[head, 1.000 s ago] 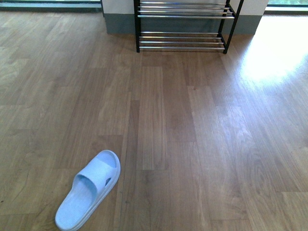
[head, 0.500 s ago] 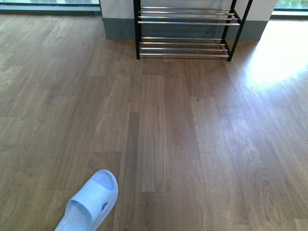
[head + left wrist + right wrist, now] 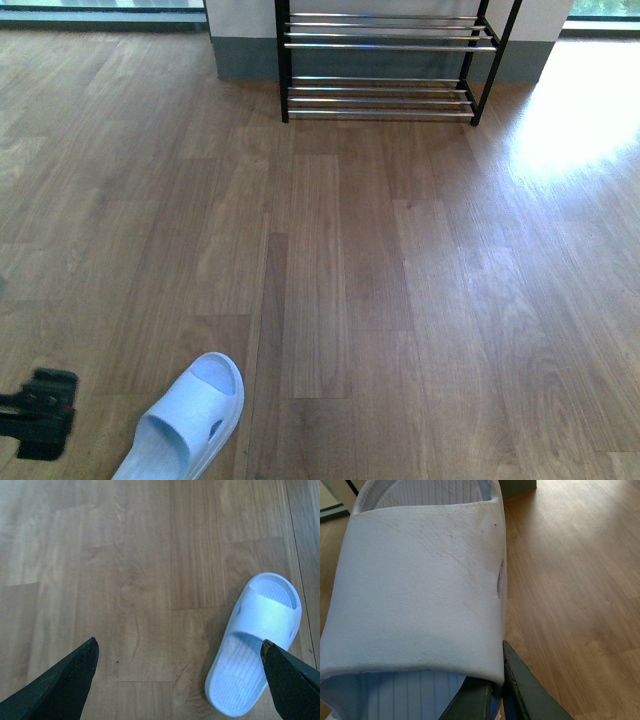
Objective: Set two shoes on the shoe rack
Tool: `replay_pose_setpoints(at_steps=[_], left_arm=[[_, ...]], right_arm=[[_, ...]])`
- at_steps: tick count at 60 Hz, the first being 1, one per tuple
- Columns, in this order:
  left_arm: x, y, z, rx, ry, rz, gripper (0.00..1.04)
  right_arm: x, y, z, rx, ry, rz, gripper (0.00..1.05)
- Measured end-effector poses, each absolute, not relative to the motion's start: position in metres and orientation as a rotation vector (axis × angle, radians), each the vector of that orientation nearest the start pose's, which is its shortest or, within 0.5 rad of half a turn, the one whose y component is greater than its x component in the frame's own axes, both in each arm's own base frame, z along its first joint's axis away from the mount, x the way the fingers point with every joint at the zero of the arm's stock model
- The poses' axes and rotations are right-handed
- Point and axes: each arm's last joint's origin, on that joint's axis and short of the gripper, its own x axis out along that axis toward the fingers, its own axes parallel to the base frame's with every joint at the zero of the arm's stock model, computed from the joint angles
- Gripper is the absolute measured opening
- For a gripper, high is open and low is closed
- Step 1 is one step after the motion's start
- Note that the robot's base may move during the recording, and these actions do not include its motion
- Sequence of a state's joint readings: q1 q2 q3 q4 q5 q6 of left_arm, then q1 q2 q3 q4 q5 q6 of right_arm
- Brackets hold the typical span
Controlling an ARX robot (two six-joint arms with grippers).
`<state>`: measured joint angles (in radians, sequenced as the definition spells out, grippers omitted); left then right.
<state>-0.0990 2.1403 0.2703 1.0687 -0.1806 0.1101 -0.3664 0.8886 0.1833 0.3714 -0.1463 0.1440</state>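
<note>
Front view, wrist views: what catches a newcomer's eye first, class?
A pale blue slipper lies on the floor at the front view's lower left, the left gripper open beside it. A second slipper, held by the right gripper, fills the right wrist view. The shoe rack stands at the far wall.

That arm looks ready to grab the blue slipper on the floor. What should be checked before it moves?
1. Left gripper open: ok, fingers spread wide.
2. Left gripper centred over the floor slipper: not ok, the slipper lies off towards one finger.
3. Right gripper gripping the held slipper: ok, it appears clamped on the slipper's edge.
4. Shoe rack has room: ok, the visible tiers are bare.
5. Floor towards the rack unobstructed: ok.
</note>
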Motion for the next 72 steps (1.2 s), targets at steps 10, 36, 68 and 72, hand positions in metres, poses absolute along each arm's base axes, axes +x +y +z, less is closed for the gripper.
replay_pose_setpoints(at_steps=[10,36,68,72], left_arm=[[0.219,-0.033,-0.053,0.283,0.896,-0.105,0.95],[0.241,-0.087,-0.145,0.375,1.013,-0.379,0.95],[0.229,-0.096,-0.144,0.255,1.024,-0.447,0.95],[0.225,-0.094,-0.139,0.252,1.024,-0.445,0.95]], right_arm=[[0.16,-0.057,0.164,0.227,0.308,-0.241,0.02],[0.16,-0.057,0.164,0.227,0.308,-0.241,0.02],[0.16,-0.057,0.164,0.227,0.308,-0.241,0.02],[0.16,-0.057,0.164,0.227,0.308,-0.242,0.02]])
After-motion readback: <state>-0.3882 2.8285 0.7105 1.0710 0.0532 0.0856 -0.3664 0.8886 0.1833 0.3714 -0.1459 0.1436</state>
